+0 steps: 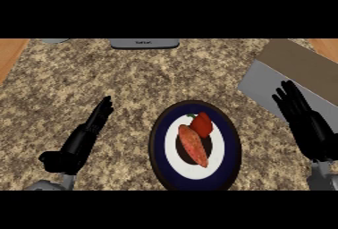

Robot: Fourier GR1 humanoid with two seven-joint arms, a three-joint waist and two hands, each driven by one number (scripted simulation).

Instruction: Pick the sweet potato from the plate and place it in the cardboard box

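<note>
Left hand [78,142]: low on the counter's left, fingers straight, holding nothing.
Right hand [305,120]: at the right, fingers extended, empty, overlapping the box.
Plate [160,147]: dark-rimmed, between the hands.
Sweet potato [193,145]: on the plate, touching a red pepper [202,123].
Cardboard box [290,62]: far right, well apart from the plate.
Progress: nothing grasped yet; pick and placement both remain.

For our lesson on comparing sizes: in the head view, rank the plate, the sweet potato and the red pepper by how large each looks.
1. The plate, by far the largest.
2. The sweet potato, long and lying across the plate's middle.
3. The red pepper, shorter than the sweet potato, so smallest.
All three sit together, so nearness to the camera hardly matters.
</note>
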